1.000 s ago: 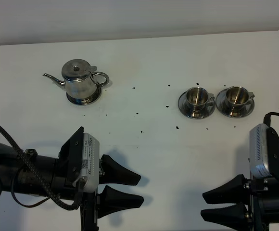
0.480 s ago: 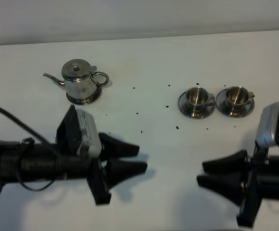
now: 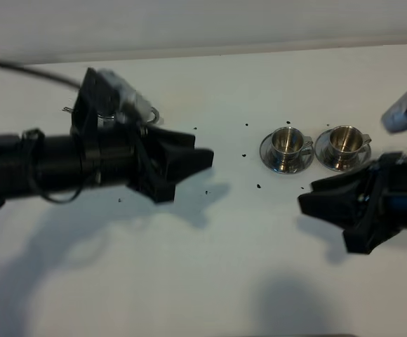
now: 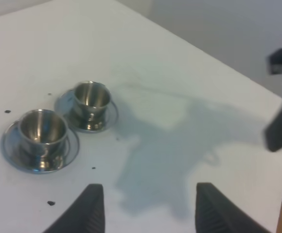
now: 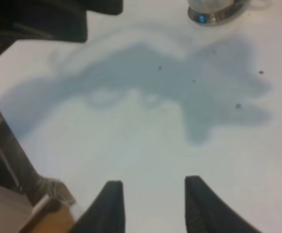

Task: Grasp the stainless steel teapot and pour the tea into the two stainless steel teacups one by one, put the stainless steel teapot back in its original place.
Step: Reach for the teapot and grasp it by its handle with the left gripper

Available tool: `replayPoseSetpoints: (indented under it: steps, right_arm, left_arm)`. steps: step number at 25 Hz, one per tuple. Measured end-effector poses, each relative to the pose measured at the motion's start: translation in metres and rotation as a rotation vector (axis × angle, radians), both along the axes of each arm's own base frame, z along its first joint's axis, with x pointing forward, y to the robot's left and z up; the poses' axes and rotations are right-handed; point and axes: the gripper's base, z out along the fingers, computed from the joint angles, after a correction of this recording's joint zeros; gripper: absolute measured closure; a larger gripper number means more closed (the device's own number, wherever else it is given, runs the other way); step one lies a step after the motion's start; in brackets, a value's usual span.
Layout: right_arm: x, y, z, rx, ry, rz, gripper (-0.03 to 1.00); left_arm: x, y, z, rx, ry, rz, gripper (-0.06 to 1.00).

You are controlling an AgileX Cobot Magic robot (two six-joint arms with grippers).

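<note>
White counter [image 3: 224,274], dark specks [image 3: 258,186], stainless steel teapot [image 3: 152,113] at far left, seemingly mostly hidden behind left arm [image 3: 49,165], left teacup [image 3: 288,140] and right teacup [image 3: 342,138] side by side on saucers [image 3: 267,157], left gripper [image 4: 148,194] jaws spread, empty, right gripper [image 5: 153,187] likewise.

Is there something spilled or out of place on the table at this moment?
Small dark specks lie scattered on the white table, mostly left of the two teacups; they look like spilled crumbs or tea leaves. Both teacups stand upright on their saucers.
</note>
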Motion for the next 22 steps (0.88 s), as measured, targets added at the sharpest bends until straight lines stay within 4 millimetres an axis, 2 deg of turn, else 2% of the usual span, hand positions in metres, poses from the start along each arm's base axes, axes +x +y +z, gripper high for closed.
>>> replayPoseSetpoints:
  steps: [2,5,12,18,22]
  right_arm:
    - [-0.006,-0.006,0.018,-0.055,0.038,-0.041,0.67]
    - [-0.021,-0.020,0.033,-0.164,0.101,-0.118,0.67]
    - [-0.064,-0.058,0.041,-0.417,0.180,-0.321,0.67]
    - [-0.102,-0.080,0.019,-0.505,0.176,-0.425,0.67]
    - [-0.119,-0.092,0.006,-0.497,0.139,-0.537,0.67]
  left_arm:
    - [0.006,-0.001,0.009,0.024,0.015,0.015,0.49]
    - [0.013,-0.001,0.022,0.068,0.053,0.029,0.49]
    - [0.029,0.004,0.057,0.193,0.101,0.125,0.49]
    - [0.038,0.007,0.090,0.232,0.087,0.195,0.49]
    - [0.046,0.005,0.102,0.224,0.088,0.208,0.49]
